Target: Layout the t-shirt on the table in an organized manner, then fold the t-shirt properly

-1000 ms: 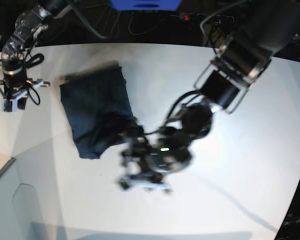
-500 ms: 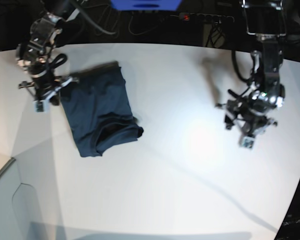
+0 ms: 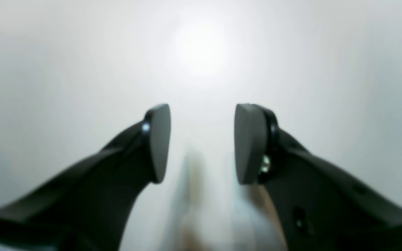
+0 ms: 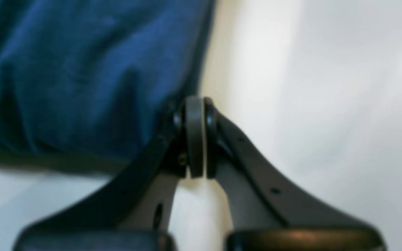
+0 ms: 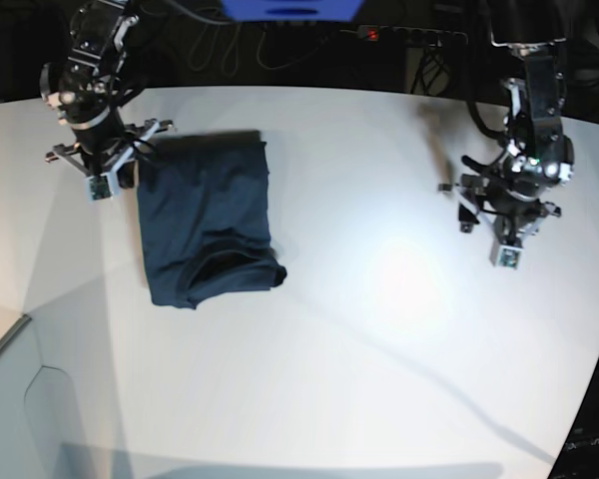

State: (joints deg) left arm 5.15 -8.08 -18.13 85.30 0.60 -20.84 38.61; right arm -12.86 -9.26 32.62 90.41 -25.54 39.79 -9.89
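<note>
Navy cloth: the t-shirt (image 5: 205, 222) lies folded near the surface's (image 5: 359, 349) far left edge.
Right gripper (image 4: 195, 139): closed, empty, just beside the shirt's far corner, likely to adjust it.
Left gripper (image 3: 201, 143): open, empty, parked near the right edge.

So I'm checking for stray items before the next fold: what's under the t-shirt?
Only the white table shows around the folded navy t-shirt. Anything beneath its layers is covered, so I can't tell.
</note>
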